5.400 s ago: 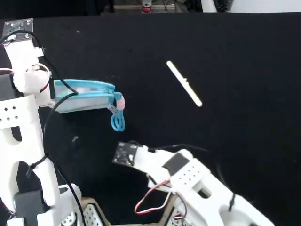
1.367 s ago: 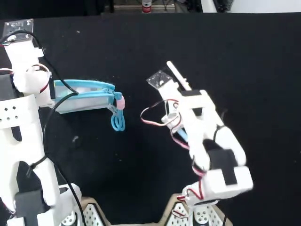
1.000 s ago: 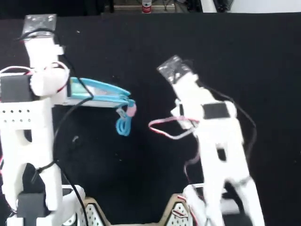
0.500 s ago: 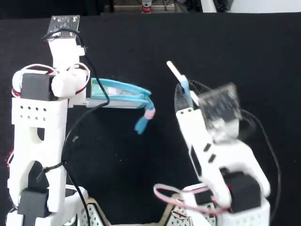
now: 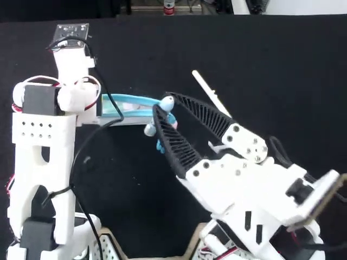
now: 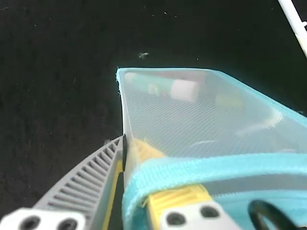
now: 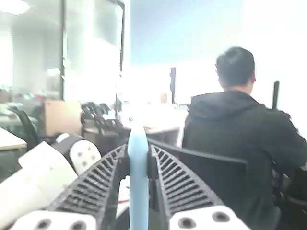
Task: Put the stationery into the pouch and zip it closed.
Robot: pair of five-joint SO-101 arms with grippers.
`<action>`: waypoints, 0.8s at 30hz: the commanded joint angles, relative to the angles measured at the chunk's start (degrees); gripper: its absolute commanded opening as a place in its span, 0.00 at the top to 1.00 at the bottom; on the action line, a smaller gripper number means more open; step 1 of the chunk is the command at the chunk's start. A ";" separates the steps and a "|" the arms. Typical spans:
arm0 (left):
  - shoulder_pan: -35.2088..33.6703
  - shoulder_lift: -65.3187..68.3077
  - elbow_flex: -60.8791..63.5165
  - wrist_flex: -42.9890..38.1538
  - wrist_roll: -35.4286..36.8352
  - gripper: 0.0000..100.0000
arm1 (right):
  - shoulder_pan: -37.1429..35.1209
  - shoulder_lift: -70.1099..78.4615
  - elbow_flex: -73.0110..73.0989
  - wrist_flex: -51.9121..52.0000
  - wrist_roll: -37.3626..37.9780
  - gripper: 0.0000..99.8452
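My left jaws clamp one end of the translucent blue-trimmed mesh pouch (image 6: pixel 201 115), holding it aloft. My right jaws pinch a pale blue pen (image 7: pixel 138 167) by the other end. Misaligned, it could snag the trim and drop onto the black worktop (image 5: pixel 271 65).

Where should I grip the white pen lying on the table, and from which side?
Probably mid-shaft, straight down from above, jaws across its width: the white pen lies flat and diagonal on the black table, so only its thin sides can be pinched. The right gripper holds a blue pen.
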 commanded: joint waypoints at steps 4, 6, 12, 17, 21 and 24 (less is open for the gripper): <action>-0.57 -0.62 -0.66 0.26 0.26 0.97 | -1.41 2.33 3.03 -9.23 -0.44 0.99; -0.66 -0.62 -0.48 0.26 0.18 0.97 | -1.41 3.03 5.41 -12.92 -0.44 0.99; -0.66 -0.62 -0.48 0.26 0.18 0.97 | -1.41 3.56 12.53 -20.57 -0.53 0.99; -0.66 -0.62 -0.66 0.26 0.18 0.97 | -1.41 3.56 20.09 -23.38 -0.44 0.99; -0.66 -0.62 -0.66 0.26 0.18 0.97 | -1.32 3.56 25.89 -28.22 -0.44 0.99; -0.66 -0.62 -0.66 0.26 0.18 0.97 | -0.79 3.47 28.35 -31.12 -0.35 0.99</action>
